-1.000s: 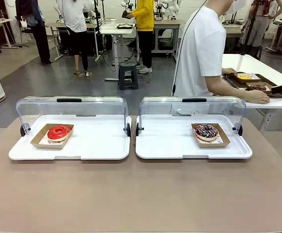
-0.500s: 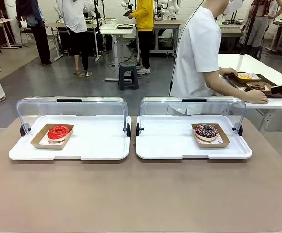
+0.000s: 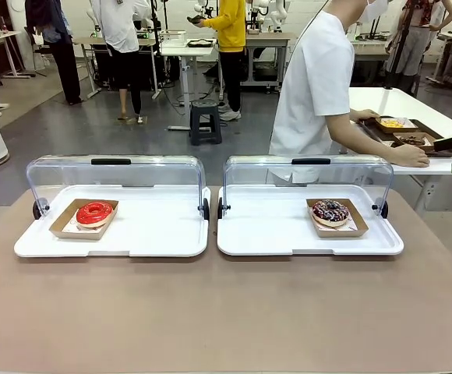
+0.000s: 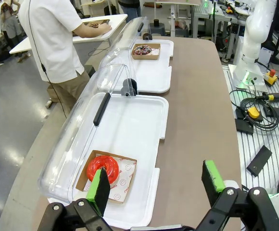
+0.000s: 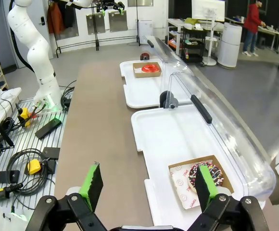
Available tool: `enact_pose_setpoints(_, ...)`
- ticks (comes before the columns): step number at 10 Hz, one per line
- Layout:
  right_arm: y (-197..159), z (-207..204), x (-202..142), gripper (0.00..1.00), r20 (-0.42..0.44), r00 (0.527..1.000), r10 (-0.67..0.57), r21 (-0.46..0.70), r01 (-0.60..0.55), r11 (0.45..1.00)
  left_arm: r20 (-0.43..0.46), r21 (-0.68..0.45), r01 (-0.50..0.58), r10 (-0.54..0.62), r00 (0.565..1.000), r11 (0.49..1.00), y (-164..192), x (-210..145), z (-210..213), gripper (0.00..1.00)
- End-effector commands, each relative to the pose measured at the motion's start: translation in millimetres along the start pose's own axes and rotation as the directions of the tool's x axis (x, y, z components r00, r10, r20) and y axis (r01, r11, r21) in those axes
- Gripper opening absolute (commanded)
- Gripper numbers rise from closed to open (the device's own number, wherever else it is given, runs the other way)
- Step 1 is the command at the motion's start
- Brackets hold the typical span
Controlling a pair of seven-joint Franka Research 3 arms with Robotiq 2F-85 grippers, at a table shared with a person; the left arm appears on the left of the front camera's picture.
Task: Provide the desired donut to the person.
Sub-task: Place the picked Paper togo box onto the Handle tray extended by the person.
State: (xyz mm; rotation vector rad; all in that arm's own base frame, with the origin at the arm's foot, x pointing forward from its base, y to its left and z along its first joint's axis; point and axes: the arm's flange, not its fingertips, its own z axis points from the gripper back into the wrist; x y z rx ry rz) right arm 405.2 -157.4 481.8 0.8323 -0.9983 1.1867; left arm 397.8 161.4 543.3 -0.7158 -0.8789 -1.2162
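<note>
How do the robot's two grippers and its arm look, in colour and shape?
The left gripper and right gripper are alike: black jointed linkages ending in two fingers faced with flat bright green pads. Silver bolts mark the joints. The robot arm is glossy white with rounded segments; green light glows at its base, beside black cables and yellow connectors.

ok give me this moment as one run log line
left claw: open, above table | right claw: open, above table | red donut: left tray | sprinkled donut: right tray | person: turned away, hand on brown tray
</note>
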Motion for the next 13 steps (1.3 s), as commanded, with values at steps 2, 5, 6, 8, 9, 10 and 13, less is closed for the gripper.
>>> enact_pose_setpoints(2,1.7,0.5,0.5,1.00,0.012,1.000,0.003,0.005,-0.003,1.000,-0.012,-0.004,0.003,-0.003,1.000,1.000,-1.8,0.4,1.2,1.00)
enact_pose_setpoints(5,1.7,0.5,0.5,1.00,0.012,1.000,0.003,0.005,-0.003,1.000,-0.012,-0.004,0.003,-0.003,1.000,1.000,-1.8,0.4,1.2,1.00)
enact_pose_setpoints(6,1.7,0.5,0.5,1.00,0.012,1.000,0.003,0.005,-0.003,1.000,-0.012,-0.004,0.003,-0.003,1.000,1.000,-1.8,0.4,1.2,1.00)
enact_pose_setpoints(8,1.7,0.5,0.5,1.00,0.012,1.000,0.003,0.005,-0.003,1.000,-0.012,-0.004,0.003,-0.003,1.000,1.000,-1.8,0.4,1.2,1.00)
enact_pose_setpoints(9,1.7,0.5,0.5,1.00,0.012,1.000,0.003,0.005,-0.003,1.000,-0.012,-0.004,0.003,-0.003,1.000,1.000,-1.8,0.4,1.2,1.00)
enact_pose_setpoints(10,1.7,0.5,0.5,1.00,0.012,1.000,0.003,0.005,-0.003,1.000,-0.012,-0.004,0.003,-0.003,1.000,1.000,-1.8,0.4,1.2,1.00)
enact_pose_setpoints(13,1.7,0.5,0.5,1.00,0.012,1.000,0.003,0.005,-0.003,1.000,-0.012,-0.004,0.003,-0.003,1.000,1.000,-1.8,0.4,1.2,1.00)
